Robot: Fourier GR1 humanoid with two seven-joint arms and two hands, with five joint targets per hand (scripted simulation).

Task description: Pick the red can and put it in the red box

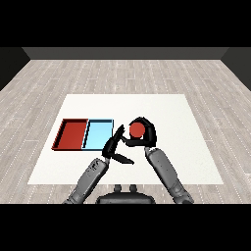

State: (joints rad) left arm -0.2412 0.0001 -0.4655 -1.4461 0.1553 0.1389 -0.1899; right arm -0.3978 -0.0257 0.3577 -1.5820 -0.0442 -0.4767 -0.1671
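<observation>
I see the red can [136,130] near the middle of the white table [196,147], just to the right of the light blue tray [99,132], and it is not in any tray. My right hand [144,132] is curled round the can, with black fingers showing above and at its right side, so I judge that the pick is made or almost made; whether the can is lifted off the table I cannot tell. My left hand [113,147] is beside the can on its left, with fingers straight and thumb spread, holding nothing. The red tray [72,134] lies further left, beyond the blue one, touching it side by side. What is left, I think, is the carry across the blue tray and the release into the red one
</observation>
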